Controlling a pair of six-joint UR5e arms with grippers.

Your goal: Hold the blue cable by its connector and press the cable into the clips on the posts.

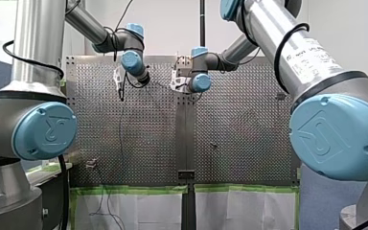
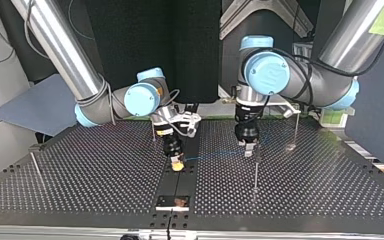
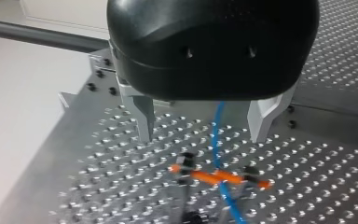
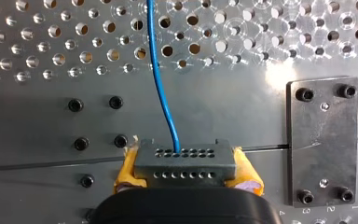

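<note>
My right gripper (image 4: 186, 171) has yellow pads and is shut on a dark grey connector (image 4: 185, 157) with rows of small holes. The blue cable (image 4: 160, 79) runs from that connector away over the perforated table. In the top view the cable (image 2: 215, 156) stretches from my right gripper (image 2: 177, 164) to my left gripper (image 2: 249, 148). My left gripper (image 3: 201, 138) stands open, its metal fingers (image 3: 144, 122) on either side of the cable (image 3: 216, 135), not touching it. Just under it the cable lies across an orange clip (image 3: 205, 177) on top of a post (image 2: 255, 172).
Two more thin posts stand on the table, one at the top view's left (image 2: 35, 166) and one at its right (image 2: 296, 129). A bolted metal plate (image 4: 321, 140) lies beside the connector. Both arms' wrists (image 1: 134, 62) hang over the table's far part.
</note>
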